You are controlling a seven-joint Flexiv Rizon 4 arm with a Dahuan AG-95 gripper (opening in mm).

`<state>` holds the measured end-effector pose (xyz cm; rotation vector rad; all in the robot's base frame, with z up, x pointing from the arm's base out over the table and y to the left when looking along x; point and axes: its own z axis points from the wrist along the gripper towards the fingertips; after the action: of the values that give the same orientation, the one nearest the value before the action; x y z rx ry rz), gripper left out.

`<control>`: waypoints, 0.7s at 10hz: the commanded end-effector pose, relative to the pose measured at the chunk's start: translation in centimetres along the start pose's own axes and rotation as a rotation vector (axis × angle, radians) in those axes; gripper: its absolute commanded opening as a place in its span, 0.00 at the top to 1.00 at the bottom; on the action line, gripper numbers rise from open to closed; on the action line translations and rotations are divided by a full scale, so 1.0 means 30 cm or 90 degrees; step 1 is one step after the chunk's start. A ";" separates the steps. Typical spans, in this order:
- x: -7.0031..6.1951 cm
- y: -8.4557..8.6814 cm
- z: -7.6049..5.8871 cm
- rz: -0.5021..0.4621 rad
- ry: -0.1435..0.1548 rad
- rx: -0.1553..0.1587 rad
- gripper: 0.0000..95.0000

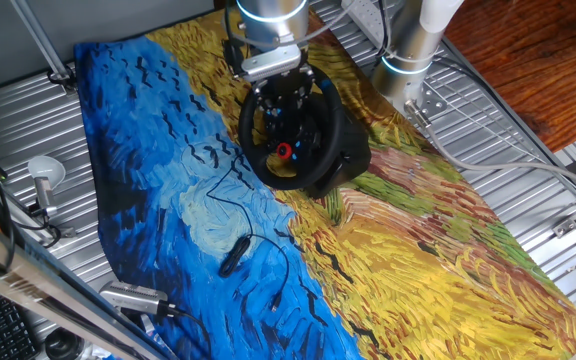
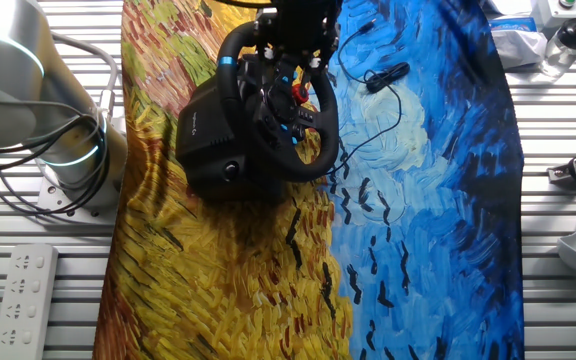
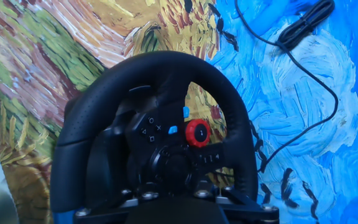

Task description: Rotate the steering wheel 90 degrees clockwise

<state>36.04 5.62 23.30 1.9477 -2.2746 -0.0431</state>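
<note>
The steering wheel (image 1: 323,150) is a black thick-rimmed wheel on a bulky black base, standing on the painted cloth. Its hub shows small blue-lit buttons and a red knob (image 3: 197,132). A blue stripe marks the rim (image 2: 226,62). My gripper (image 1: 286,90) is down at the top of the rim, and the rim there is hidden behind it. The other fixed view has the gripper (image 2: 296,48) over the wheel's far edge. In the hand view the wheel (image 3: 235,124) takes up the middle of the frame, and only the gripper's (image 3: 176,208) dark underside shows at the bottom. The fingers cannot be made out.
A small black cabled device (image 1: 233,257) lies on the blue part of the cloth, left of the wheel. The arm's base (image 1: 408,60) stands behind the wheel on the metal table. A power strip (image 2: 23,290) and loose tools lie along the table edges.
</note>
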 end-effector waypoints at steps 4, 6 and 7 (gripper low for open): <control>-0.012 0.001 -0.004 0.005 0.001 -0.020 0.60; -0.021 0.002 -0.002 0.008 0.000 -0.020 0.60; -0.021 0.002 -0.002 0.009 0.002 -0.020 0.60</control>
<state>35.98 6.18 23.32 1.9174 -2.2708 -0.0675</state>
